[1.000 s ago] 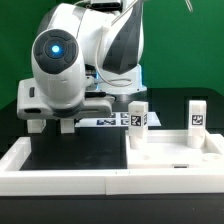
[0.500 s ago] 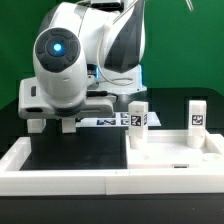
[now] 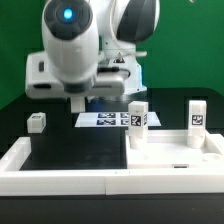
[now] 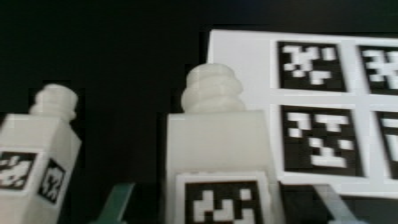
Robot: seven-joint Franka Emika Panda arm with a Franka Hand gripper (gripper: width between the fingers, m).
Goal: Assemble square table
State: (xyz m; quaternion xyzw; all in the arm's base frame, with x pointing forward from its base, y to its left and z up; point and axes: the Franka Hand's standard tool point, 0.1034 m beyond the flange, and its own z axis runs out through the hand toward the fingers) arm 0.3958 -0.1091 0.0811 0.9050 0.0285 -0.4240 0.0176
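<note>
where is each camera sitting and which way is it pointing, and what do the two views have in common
Exterior view: off the arm, low in front of the rim wall, facing across the tabletop at the arm; its upper links, wrist and gripper show.
Wrist view: on the wrist, looking along the gripper at the gripped leg and a loose leg; only the fingertips show.
Shared: the marker board is in both, and probably the loose leg too.

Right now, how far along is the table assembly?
Done: two legs stand upright on the tabletop. In hand: a third leg is framed by the tool, grip unclear. Left: that one plus the loose leg.
</note>
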